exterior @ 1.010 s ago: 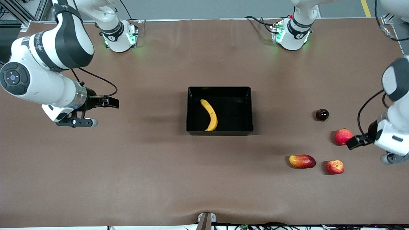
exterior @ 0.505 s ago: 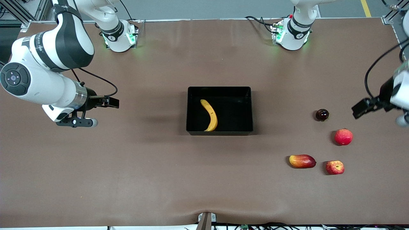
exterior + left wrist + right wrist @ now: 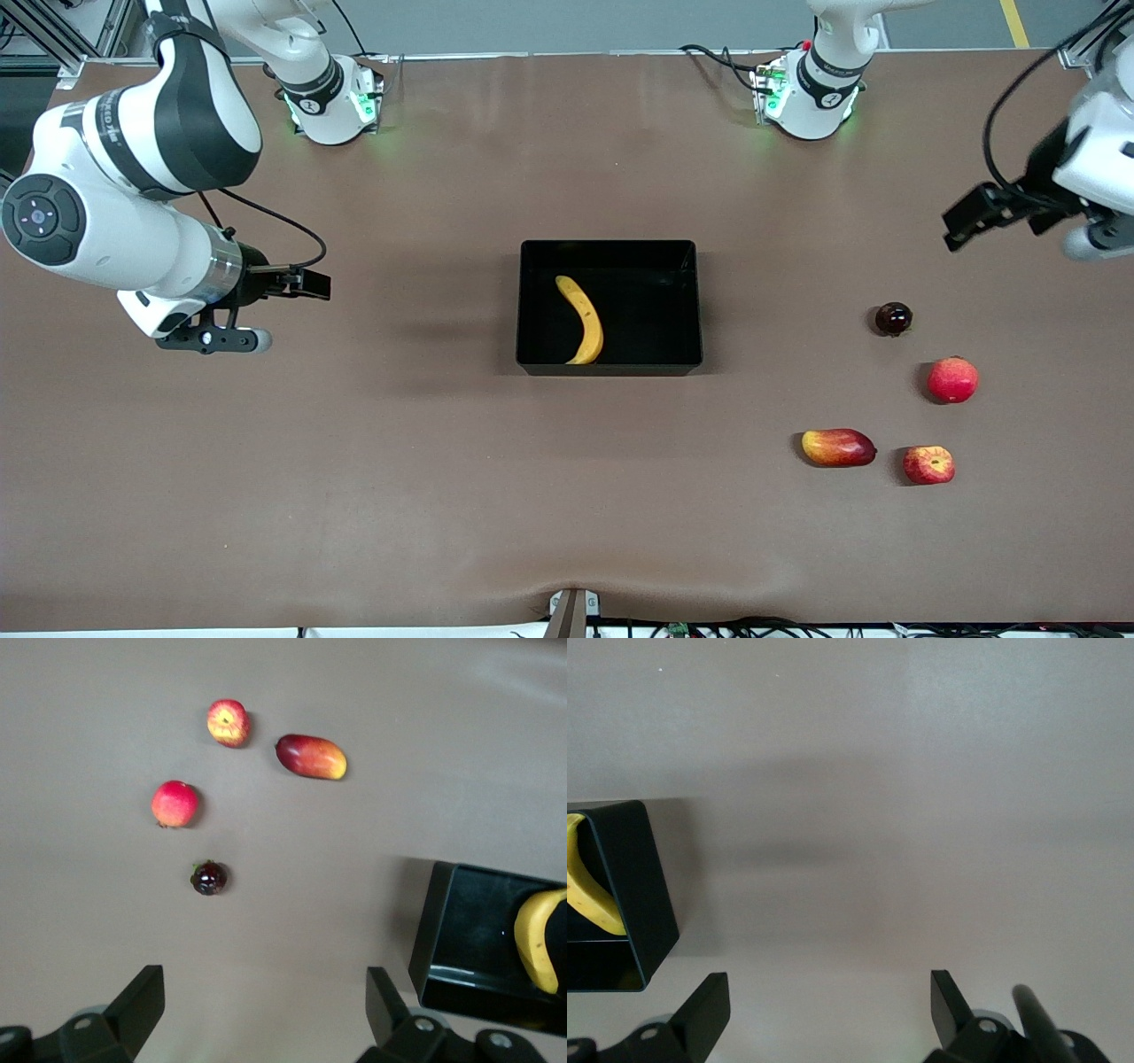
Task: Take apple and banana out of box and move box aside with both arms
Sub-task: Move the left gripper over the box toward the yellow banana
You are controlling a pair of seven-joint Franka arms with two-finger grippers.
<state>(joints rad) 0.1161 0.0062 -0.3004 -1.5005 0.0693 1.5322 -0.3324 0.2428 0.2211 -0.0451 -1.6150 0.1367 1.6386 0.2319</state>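
Observation:
The black box stands mid-table with the yellow banana lying in it. The small red apple sits on the table toward the left arm's end, nearer the front camera than the box. My left gripper is open and empty, up in the air over the table's left-arm end. In the left wrist view it looks down on the apple, the box and the banana. My right gripper waits open and empty over the right arm's end; its view shows the box and banana.
A pink-red round fruit, a red-and-yellow mango-like fruit and a small dark round fruit lie near the apple. They also show in the left wrist view: pink fruit, mango-like fruit, dark fruit.
My left gripper has moved away from beside the pink-red fruit toward the robots' bases, empty. The fruits, the box and the right arm have not moved.

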